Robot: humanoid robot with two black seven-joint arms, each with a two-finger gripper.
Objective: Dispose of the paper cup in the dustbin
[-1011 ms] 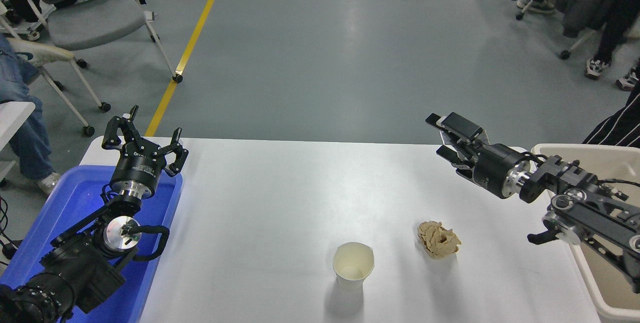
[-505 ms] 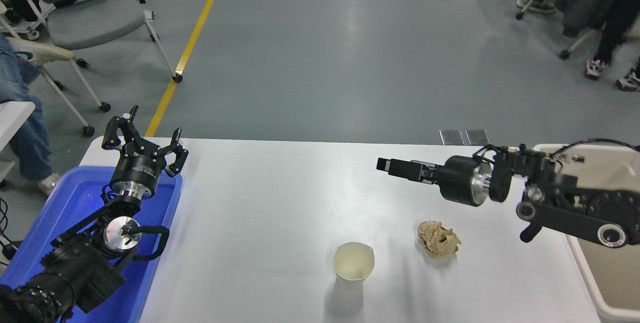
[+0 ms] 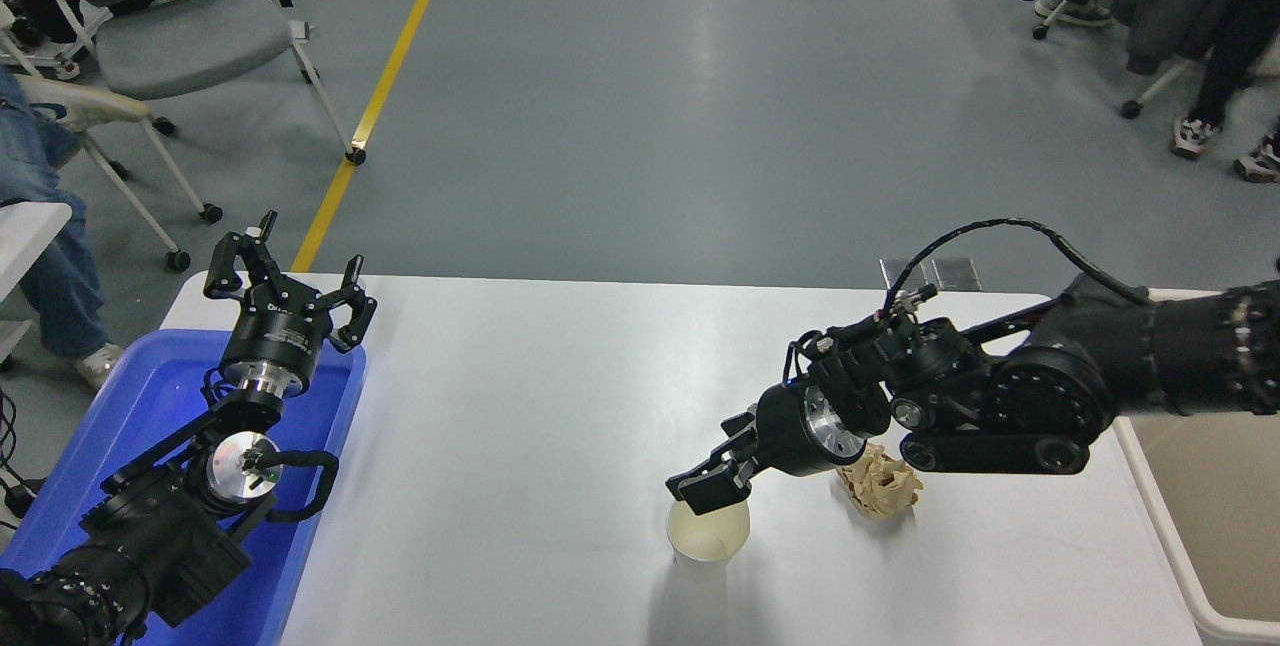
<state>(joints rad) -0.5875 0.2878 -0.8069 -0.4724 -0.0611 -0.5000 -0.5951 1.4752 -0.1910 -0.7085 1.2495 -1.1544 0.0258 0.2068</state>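
The paper cup (image 3: 707,538) stands upright on the white table (image 3: 520,446), front centre, its cream inside showing. My right gripper (image 3: 715,474) reaches in from the right and points down and left, its fingertips (image 3: 700,492) still a little above the cup. Its jaws look open and hold nothing. The beige dustbin (image 3: 1165,536) stands at the table's right edge, partly hidden by my right arm. My left gripper (image 3: 290,281) is open and parked over the blue tray at the lower left.
A crumpled tan paper ball (image 3: 880,486) lies just right of the cup, under my right wrist. A blue plastic tray (image 3: 150,396) stands at the table's left edge. Chairs and people's legs are on the floor beyond the table.
My right arm has swung from above the dustbin leftward and down across the table, over the paper ball, to above the cup. The cup, the ball and my left arm have not moved.
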